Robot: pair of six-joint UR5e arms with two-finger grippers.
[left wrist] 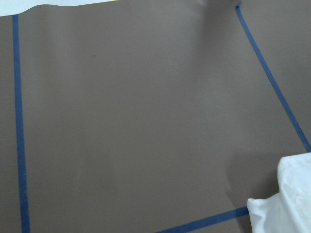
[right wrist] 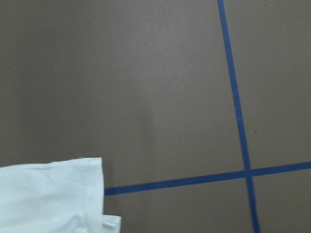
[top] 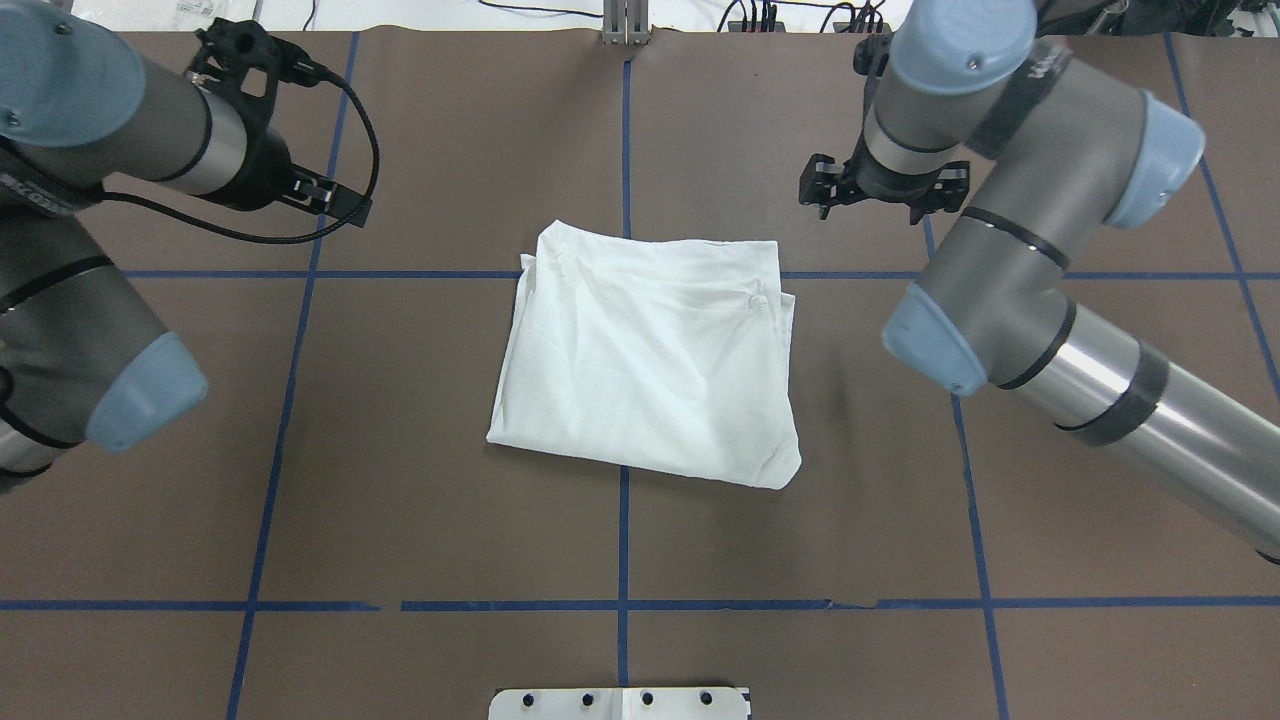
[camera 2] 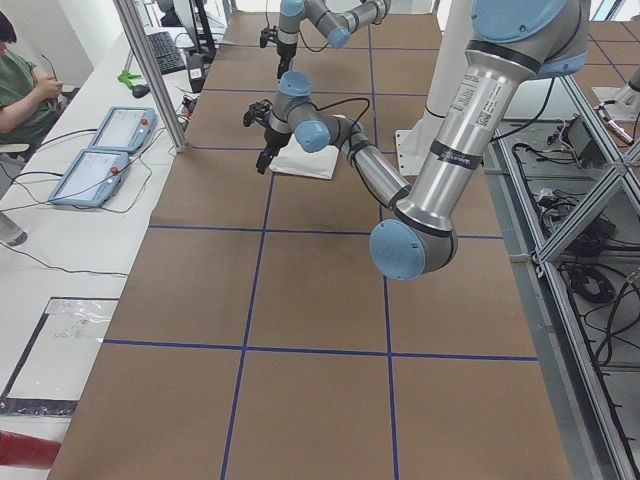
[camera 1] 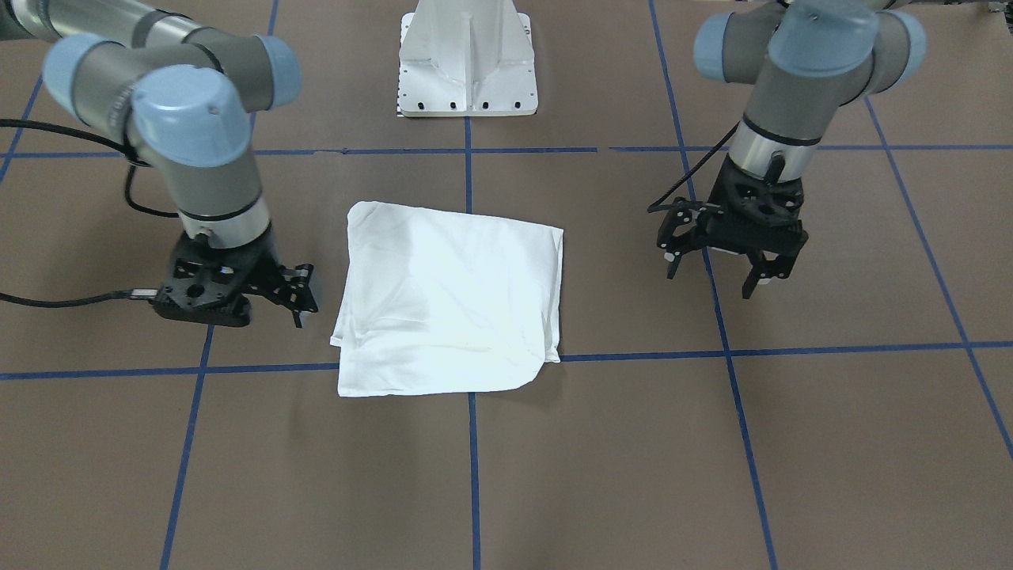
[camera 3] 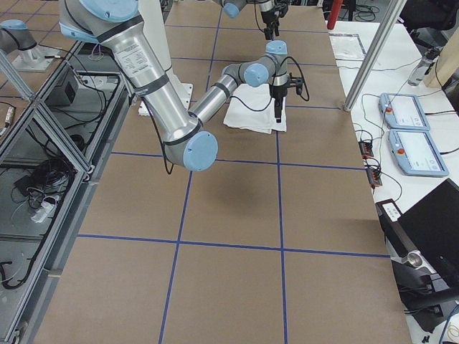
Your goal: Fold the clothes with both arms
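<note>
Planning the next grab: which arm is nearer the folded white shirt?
Right. The right arm hangs just beside the shirt, not touching it; the left arm stands well farther off on the opposite side.

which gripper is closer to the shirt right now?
The right gripper: its fingers sit just off the side edge of the shirt. The left gripper hangs clearly farther out on the opposite side.

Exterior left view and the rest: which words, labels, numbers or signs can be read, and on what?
Nothing reads clearly.
Left arm: dark print along its silver tube, too small to read.
Right arm: dark print on its silver tube, too small to read.
T-shirt: no print or label shows.
</note>
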